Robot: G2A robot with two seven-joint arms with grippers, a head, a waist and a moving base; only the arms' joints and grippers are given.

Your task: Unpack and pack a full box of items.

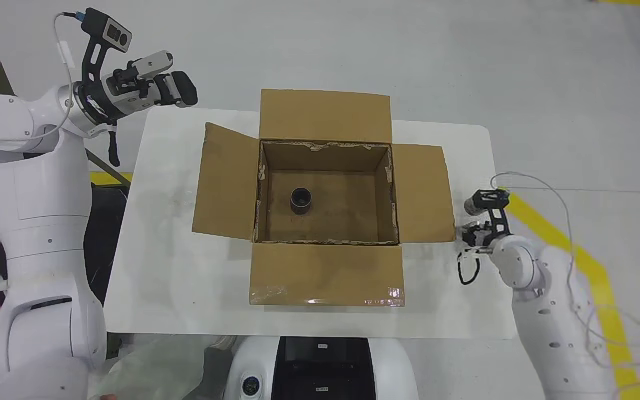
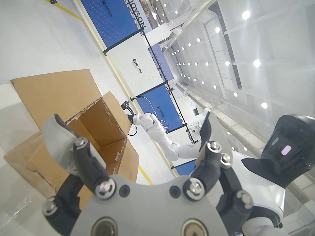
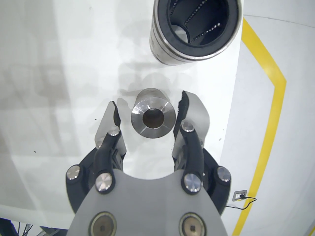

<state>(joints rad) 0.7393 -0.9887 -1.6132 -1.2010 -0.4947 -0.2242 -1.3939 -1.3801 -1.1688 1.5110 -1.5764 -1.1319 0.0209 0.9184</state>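
- Top view: the box (image 1: 325,275) sits open with one dark ring (image 1: 303,200) on its floor. My right gripper (image 1: 470,237) is just past the box's right flap.
- Left wrist view: my left gripper (image 2: 132,116) is spread wide and empty, raised off to the side of the box (image 2: 54,92).
- Right wrist view: the right gripper (image 3: 149,101) straddles an upright steel sleeve (image 3: 153,119), fingers parted with the gap uneven. I'm letting go of it, then I'd back away evenly, so the sleeve doesn't tip toward the larger bearing (image 3: 195,20) beyond.

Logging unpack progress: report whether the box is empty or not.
Not empty. The cardboard box, flaps spread open, has one dark cylindrical part sitting on its floor, seen from the top view.
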